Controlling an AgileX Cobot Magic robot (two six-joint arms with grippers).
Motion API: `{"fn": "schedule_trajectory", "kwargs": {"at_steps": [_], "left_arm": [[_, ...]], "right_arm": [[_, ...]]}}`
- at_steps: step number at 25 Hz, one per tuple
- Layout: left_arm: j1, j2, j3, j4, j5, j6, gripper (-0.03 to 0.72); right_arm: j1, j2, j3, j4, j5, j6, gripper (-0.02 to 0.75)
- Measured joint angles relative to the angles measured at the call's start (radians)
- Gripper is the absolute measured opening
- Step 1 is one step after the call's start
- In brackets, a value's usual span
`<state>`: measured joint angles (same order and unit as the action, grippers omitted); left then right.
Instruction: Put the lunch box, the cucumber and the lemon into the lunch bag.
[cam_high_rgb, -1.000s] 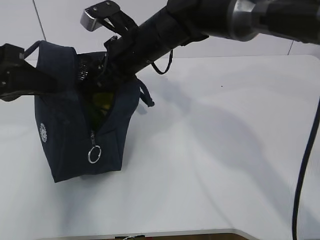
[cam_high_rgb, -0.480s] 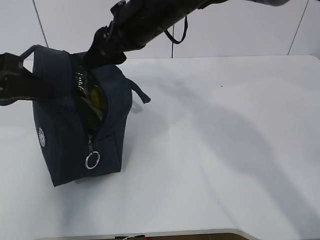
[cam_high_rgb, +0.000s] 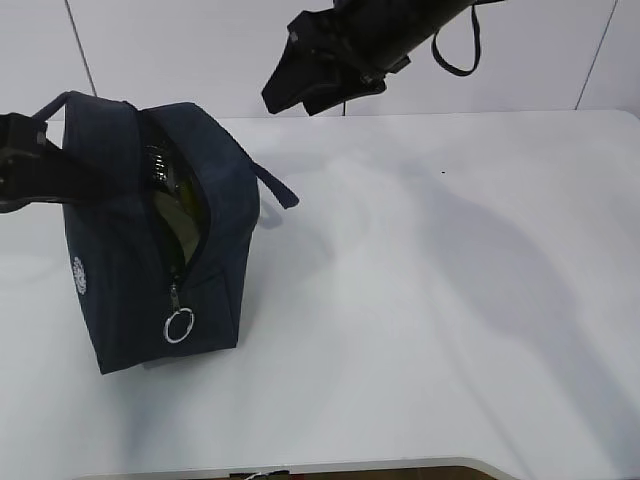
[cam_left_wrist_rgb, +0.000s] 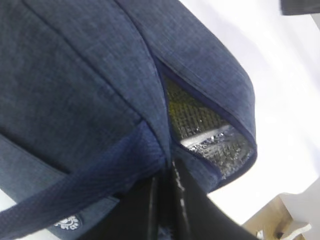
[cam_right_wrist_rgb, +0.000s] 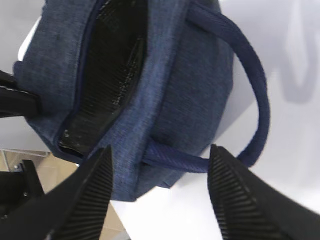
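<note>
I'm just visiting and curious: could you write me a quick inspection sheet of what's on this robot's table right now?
Surface: white table, bare apart from the bag.
Job's things: navy lunch bag upright, zipper open, ring pull hanging; something yellow-green shows inside; contents otherwise unclear.
Clutter: nothing seen.
Grippers: left gripper shut on the lunch bag's edge; right gripper open, empty, above the bag.
Cables: a black loop hangs on the right arm.
Surroundings: pale wall panels behind.
</note>
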<state>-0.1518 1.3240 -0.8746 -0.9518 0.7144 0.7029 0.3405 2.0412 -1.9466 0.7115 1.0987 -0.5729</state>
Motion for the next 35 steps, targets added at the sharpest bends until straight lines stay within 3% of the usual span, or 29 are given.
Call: {"fn": "schedule_trajectory", "kwargs": {"at_steps": [5,15,35], "left_arm": [[0.000,0.000,0.000,0.000,-0.014,0.000,-0.009],[0.000,0.000,0.000,0.001,-0.023,0.000,-0.009],[0.000,0.000,0.000,0.001,-0.044,0.000,-0.009]], "right_arm": [[-0.023,0.000,0.000,0.053,0.098,0.034,0.480],[-0.023,0.076,-0.001,0.234,0.106,0.055,0.479],[-0.012,0.158,-0.002,0.329,0.053,0.030,0.479]]}}
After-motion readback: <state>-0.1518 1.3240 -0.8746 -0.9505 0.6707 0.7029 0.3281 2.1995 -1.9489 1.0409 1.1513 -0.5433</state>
